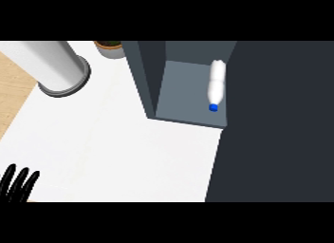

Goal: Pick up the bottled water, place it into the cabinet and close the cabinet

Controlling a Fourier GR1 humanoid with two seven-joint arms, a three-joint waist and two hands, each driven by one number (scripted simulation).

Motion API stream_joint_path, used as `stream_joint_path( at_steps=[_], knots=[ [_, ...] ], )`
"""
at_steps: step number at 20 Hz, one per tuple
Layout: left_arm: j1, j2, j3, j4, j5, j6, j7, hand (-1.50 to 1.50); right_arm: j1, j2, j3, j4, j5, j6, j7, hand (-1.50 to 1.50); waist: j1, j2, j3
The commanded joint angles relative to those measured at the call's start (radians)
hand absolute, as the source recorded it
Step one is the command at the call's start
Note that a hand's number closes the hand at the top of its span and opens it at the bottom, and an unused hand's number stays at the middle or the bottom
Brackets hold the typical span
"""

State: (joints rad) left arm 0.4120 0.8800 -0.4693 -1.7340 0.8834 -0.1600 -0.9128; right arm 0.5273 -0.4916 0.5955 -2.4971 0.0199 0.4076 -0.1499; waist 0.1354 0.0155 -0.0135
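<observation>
On the white bench (114, 142), the bottle (216, 83) is being housed flat in the open cabinet (180, 92), awaiting closing, while the left hand (12, 186) is being rested, fingers (9, 175) apart.

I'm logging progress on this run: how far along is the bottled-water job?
Done: the bottled water lies inside the cabinet, blue cap toward the robot. In hand: nothing; the left hand rests open at the lower left edge, and the right hand is out of view. Left: closing the cabinet, whose inside shows open.
</observation>
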Motion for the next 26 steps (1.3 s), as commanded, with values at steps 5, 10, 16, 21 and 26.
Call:
stream_joint_path(
  at_steps=[5,10,16,21,26],
  knots=[
    [0.017,0.048,0.040,0.020,0.008,-0.058,-0.020,-1.50,-0.168,0.033,0.139,0.029,0.020,0.014,0.212,1.50,0.028,0.008,-0.006],
    [0.010,0.074,0.060,0.000,0.021,-0.078,-0.012,-1.50,-0.226,0.088,0.112,0.080,-0.021,-0.017,0.244,1.50,0.047,0.020,-0.006],
    [0.005,0.081,0.077,0.000,0.024,-0.088,-0.014,-1.50,-0.252,0.152,0.080,0.125,-0.071,-0.045,0.271,1.50,0.048,0.029,-0.004],
    [-0.004,0.089,0.091,-0.006,0.042,-0.109,-0.007,-1.50,-0.254,0.182,0.044,0.168,-0.165,-0.047,0.293,1.50,0.064,0.046,-0.003],
    [0.007,0.104,0.098,-0.004,0.044,-0.121,0.002,-1.50,-0.350,0.284,0.043,0.285,-0.289,-0.072,0.355,1.50,0.073,0.040,0.001]
  ],
)
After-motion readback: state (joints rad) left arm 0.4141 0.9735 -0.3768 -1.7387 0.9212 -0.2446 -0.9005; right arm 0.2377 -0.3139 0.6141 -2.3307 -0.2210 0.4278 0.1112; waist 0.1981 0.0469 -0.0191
